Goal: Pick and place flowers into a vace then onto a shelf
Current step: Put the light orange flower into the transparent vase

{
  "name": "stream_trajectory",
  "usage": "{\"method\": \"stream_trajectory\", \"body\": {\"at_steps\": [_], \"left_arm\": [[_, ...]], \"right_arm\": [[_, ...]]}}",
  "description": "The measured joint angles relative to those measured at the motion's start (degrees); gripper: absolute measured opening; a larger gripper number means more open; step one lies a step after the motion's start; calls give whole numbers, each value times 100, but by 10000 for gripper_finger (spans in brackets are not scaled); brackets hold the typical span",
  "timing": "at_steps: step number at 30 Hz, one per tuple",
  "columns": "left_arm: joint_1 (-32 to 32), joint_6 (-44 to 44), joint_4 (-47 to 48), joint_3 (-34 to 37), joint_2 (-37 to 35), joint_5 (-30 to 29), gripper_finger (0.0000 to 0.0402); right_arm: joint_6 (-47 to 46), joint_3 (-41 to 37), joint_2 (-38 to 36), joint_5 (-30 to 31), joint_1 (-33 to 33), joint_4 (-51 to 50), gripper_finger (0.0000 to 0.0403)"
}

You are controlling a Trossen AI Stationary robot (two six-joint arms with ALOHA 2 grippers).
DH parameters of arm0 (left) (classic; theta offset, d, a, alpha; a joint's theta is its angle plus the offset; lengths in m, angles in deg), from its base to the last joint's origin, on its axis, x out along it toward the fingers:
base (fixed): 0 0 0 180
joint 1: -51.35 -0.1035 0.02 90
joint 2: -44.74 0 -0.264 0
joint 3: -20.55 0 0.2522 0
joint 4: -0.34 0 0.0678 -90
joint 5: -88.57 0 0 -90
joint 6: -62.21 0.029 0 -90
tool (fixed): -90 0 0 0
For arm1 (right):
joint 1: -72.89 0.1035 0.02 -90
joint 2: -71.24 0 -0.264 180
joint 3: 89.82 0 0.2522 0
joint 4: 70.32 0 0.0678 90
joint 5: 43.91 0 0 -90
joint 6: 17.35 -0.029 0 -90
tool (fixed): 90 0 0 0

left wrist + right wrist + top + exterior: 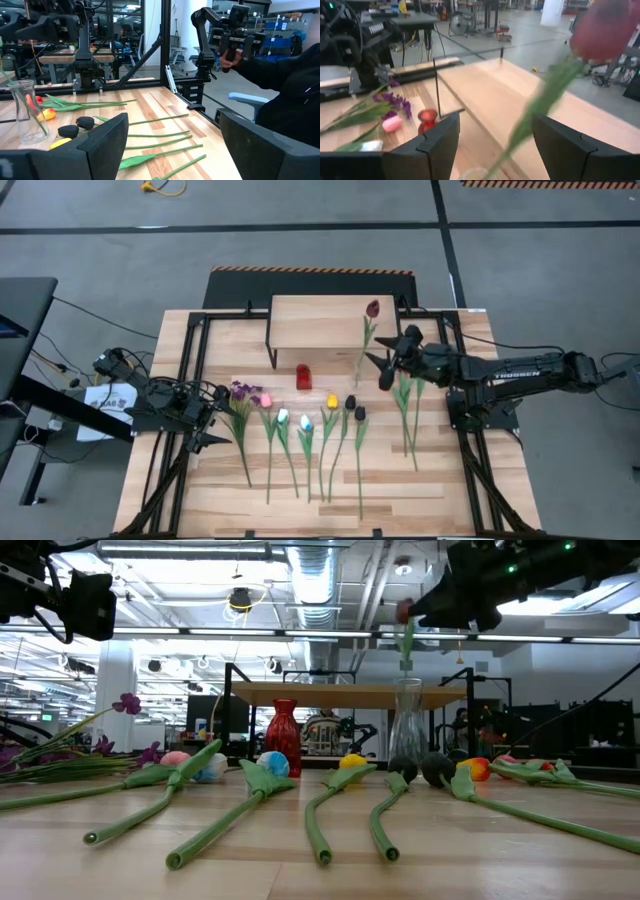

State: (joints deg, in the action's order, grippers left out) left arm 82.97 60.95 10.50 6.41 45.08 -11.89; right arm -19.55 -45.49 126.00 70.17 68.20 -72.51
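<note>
Maroon tulip (372,309) stands in the clear vase (406,730) on the counter (440,490), just before the shelf (315,325). We judge it light, stem bendy: pinch mid-stem. Right tool (384,363) spread beside the stem; left tool (216,418) spread, idle.

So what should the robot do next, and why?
Probably lift the right hand up and away. Its fingers are open, and the dark red tulip already stands with its stem in the clear vase, so it seems let go. More flowers wait on the table.
</note>
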Motion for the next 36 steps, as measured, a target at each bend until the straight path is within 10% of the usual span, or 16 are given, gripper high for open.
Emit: {"method": "stream_trajectory", "body": {"at_steps": [36], "left_arm": [[0, -2, 0, 0, -2, 0, 302]], "right_arm": [[-4054, 0, -1, -273, 1564, -4485, 237]]}}
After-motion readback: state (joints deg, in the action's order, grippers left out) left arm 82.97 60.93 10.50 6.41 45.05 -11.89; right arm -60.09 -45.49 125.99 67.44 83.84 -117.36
